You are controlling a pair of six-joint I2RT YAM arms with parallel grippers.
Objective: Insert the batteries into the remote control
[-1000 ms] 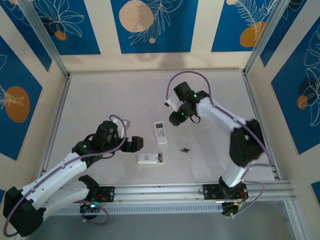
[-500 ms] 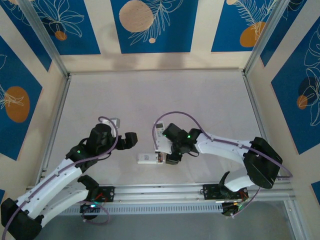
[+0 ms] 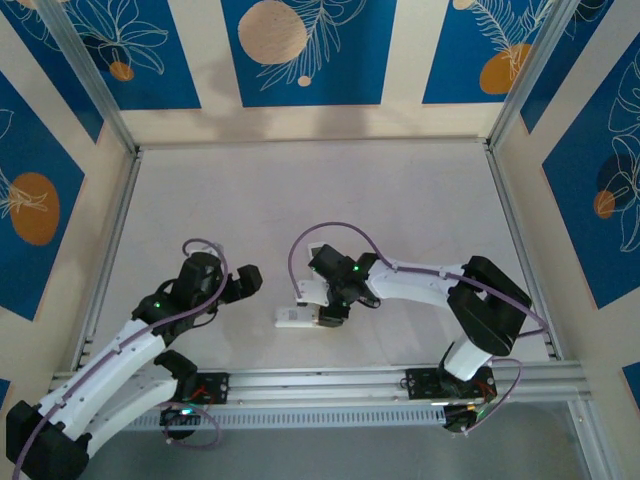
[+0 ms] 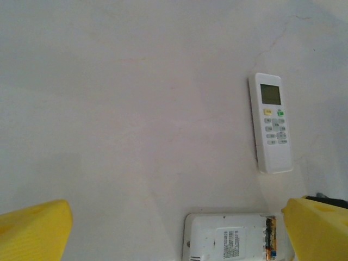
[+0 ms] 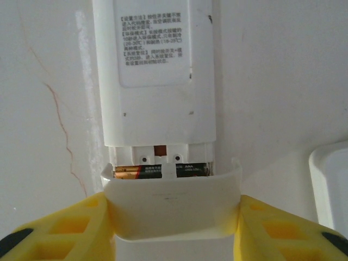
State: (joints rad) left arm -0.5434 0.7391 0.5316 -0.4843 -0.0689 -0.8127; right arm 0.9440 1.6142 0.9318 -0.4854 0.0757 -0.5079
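Right gripper has slid left since half a second ago and now sits at the right end of the face-down remote. The left gripper has pulled back a bit. The batteries are two cells seated in the open bay at that end, gold-and-black label showing. Right fingers pinch the white battery cover right at the bay's edge. The left gripper is spread wide, hovering off the remote's left side. Second remote lies face-up just beyond, on the table.

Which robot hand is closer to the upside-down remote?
Right. The right gripper is at the open battery end of the upside-down remote, holding the white battery cover there. The left gripper hangs open, apart, left of it in the top view.
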